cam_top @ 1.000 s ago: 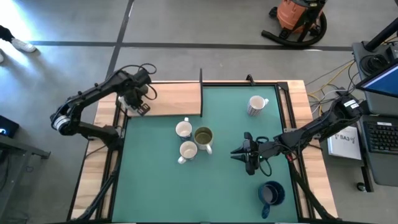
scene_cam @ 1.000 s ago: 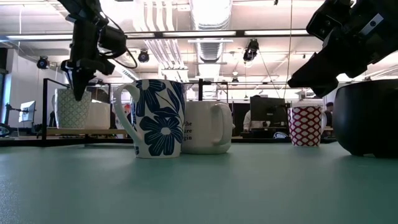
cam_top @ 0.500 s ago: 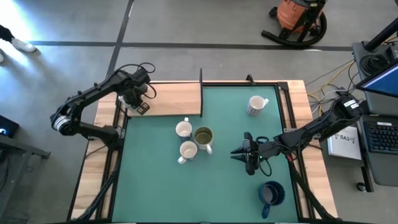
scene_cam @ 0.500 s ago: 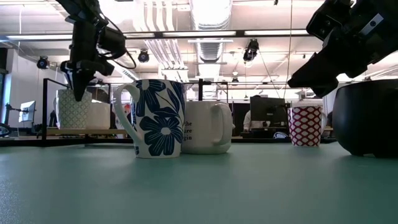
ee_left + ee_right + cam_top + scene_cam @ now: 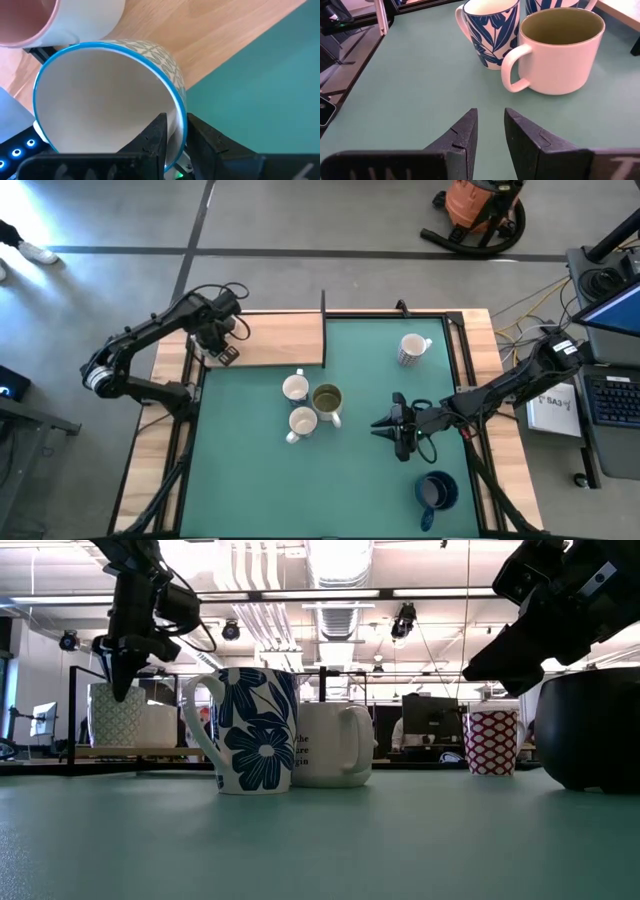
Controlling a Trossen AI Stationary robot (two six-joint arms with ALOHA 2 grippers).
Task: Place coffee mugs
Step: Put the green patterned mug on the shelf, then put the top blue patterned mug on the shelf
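Parked over the wooden board point(image 5: 280, 340) at the table's far left corner, left gripper point(image 5: 177, 137) astride the wall of a blue-rimmed patterned mug point(image 5: 100, 100), jaws only slightly apart and seemingly loose about the rim, not clamped. Just beside it, a white mug with a pink inside point(image 5: 75, 20). To finish the placing cleanly: best opened a touch wider, then raised straight up so that neither finger drags the rim or nudges the neighbour. Waiting over the green mat point(image 5: 260, 480), right gripper point(image 5: 490, 125), jaws part-way open on nothing, pointed at a blue-flowered mug point(image 5: 487, 30) and a cream mug with an olive inside point(image 5: 565, 55). Near the front right edge, a dark blue mug point(image 5: 437, 491). Hidden from above under the left arm: both mugs on the board. Impossible to make out: any contact between them.
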